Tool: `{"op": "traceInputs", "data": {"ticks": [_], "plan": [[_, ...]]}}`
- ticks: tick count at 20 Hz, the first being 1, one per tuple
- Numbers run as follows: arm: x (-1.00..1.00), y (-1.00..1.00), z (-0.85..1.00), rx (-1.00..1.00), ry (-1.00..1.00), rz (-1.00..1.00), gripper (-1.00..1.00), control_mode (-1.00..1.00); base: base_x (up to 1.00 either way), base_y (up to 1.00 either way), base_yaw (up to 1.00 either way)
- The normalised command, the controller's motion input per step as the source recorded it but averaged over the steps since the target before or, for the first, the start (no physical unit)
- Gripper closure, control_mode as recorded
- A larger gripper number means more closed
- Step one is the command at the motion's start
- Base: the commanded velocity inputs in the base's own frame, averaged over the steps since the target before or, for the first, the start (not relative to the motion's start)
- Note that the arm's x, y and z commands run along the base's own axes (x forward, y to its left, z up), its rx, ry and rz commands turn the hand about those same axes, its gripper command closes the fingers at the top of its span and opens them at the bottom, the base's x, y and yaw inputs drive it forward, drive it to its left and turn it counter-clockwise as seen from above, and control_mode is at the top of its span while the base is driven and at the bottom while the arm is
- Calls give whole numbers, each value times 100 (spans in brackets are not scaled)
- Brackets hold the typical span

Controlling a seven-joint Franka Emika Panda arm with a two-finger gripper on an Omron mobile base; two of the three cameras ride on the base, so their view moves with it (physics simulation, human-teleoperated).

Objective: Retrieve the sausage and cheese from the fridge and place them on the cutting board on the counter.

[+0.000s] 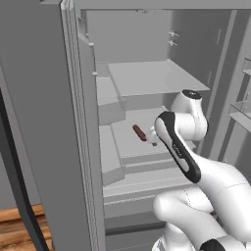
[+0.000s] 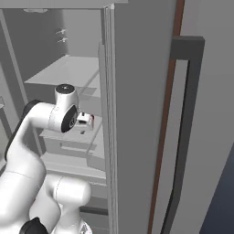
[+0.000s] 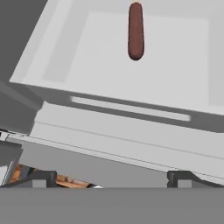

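Note:
The fridge (image 1: 39,122) stands open, its pale grey shelves showing. A dark reddish-brown sausage (image 1: 139,133) lies on a middle shelf (image 1: 127,139); in the hand view the sausage (image 3: 136,30) lies lengthwise, ahead of the shelf's front lip. My gripper (image 3: 111,178) is open, short of the shelf edge and higher than the sausage, with nothing between its fingertips (image 3: 41,177). In the right base view the gripper (image 2: 86,120) reaches into the fridge beside the right door (image 2: 137,114). The cheese, cutting board and counter are out of view.
An upper shelf (image 1: 152,78) sits above the sausage's shelf, with lower ledges (image 1: 142,179) beneath. Door bins (image 1: 242,110) hang at the right. The right door's dark handle (image 2: 183,137) runs vertically. Wooden floor (image 1: 19,225) shows at lower left.

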Motion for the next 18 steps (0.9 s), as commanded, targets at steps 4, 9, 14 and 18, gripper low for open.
{"op": "traceInputs", "data": {"ticks": [4, 9, 14, 18], "plan": [[36, 0, -22, 0, 0, 0, -100, -100, 0, 0, 0], [46, 0, -16, 0, -1, 0, -100, -100, 0, 0, 0], [34, 5, -32, 0, -2, 0, -100, -100, 0, 0, 0], [28, 4, -28, 0, 0, 0, -100, -100, 0, 0, 0]]}}
